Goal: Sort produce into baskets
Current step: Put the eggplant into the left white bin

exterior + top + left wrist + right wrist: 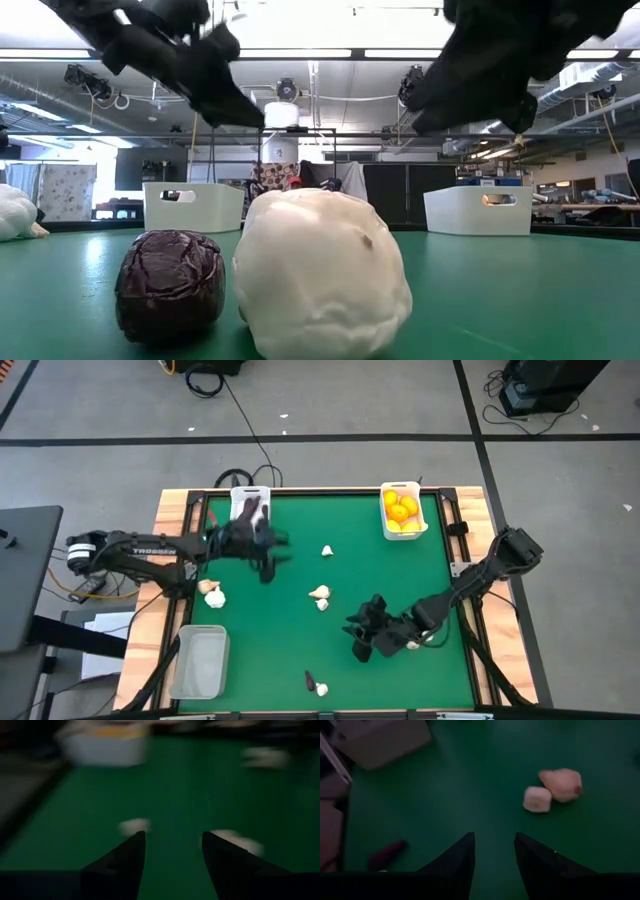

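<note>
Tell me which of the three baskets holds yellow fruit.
The white basket at the table's far right corner. The other white basket sits partly hidden under the left arm, and the clear basket looks empty.

Your two arms: dark, jointed; left arm (pixel 140 550) carries white lettering, pale motor end, trailing cables.

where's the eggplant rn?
High view: the eggplant lies at the table's near edge, centre, touching a garlic bulb, between the clear basket and the right tool.

A matt green cloth-like worktop (pixel 400 575) edged in bare wood carries smooth opaque white plastic baskets (pixel 404 528).
</note>
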You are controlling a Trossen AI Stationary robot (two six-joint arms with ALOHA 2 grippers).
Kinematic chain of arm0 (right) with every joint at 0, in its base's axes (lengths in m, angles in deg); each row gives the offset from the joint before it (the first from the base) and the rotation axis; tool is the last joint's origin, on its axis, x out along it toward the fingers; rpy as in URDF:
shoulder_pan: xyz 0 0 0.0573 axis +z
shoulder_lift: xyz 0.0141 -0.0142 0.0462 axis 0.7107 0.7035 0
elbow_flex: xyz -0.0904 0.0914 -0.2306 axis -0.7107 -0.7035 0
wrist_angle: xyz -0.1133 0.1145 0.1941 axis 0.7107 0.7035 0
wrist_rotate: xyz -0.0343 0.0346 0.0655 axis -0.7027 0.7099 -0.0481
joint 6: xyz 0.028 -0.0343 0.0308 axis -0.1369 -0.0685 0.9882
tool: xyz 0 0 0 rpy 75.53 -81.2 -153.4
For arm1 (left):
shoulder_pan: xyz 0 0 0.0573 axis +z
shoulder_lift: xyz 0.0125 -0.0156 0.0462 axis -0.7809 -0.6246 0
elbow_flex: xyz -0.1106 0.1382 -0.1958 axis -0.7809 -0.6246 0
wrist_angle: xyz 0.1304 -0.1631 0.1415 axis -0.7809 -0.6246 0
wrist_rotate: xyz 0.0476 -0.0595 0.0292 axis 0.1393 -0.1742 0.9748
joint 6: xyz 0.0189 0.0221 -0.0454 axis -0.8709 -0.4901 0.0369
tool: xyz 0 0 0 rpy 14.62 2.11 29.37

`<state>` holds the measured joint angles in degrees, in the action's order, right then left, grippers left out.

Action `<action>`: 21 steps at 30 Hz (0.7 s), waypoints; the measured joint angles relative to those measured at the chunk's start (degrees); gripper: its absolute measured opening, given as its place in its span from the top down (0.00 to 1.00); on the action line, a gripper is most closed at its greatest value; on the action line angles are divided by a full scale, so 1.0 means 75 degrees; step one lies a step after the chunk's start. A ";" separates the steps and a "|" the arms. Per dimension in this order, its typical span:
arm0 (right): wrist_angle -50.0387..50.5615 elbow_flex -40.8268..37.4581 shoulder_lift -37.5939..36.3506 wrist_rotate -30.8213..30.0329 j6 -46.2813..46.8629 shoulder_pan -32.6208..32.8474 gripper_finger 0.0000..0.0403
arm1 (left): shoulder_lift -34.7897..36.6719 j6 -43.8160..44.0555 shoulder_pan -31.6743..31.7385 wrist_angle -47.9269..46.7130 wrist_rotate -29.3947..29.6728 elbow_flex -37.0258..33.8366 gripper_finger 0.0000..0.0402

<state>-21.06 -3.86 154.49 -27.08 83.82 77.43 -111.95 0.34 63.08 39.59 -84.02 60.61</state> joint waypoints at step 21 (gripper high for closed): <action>-0.0159 -0.0003 0.0000 -0.1327 0.1142 0.0862 0.62 | -0.3188 -0.0306 -0.4591 0.4718 -0.1013 -0.0865 0.50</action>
<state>-22.26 -3.88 154.49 -37.03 92.39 83.90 -135.86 -1.95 28.65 74.98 -91.62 54.13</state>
